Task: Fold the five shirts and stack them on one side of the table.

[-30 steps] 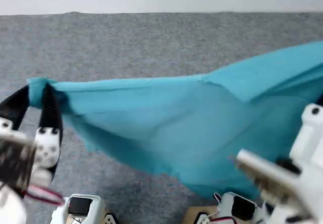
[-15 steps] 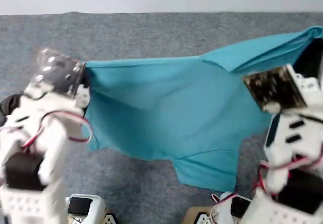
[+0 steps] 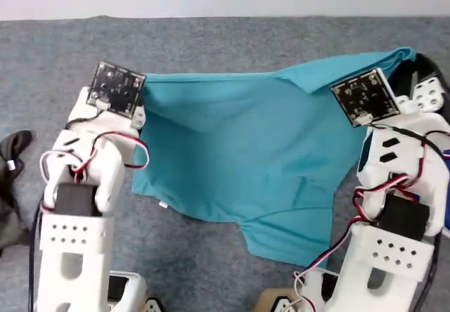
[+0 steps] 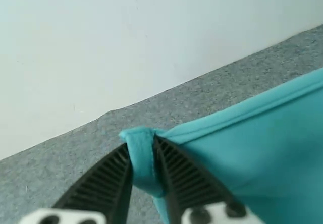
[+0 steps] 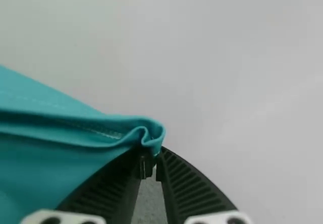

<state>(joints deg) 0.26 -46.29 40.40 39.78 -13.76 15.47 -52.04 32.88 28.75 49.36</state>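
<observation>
Left claw, right claw on shirt; edge behind right arm

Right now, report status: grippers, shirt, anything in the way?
Left gripper, right gripper: both shut on teal shirt. Shirt spread between them over table. Dark cloth by left arm, apart.

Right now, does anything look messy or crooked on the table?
Yes. The teal shirt is crooked, two corners pinched in the fingers of the left gripper and right gripper, one flap sticking toward the arms' bases. A dark crumpled cloth lies on the table's left side.
</observation>
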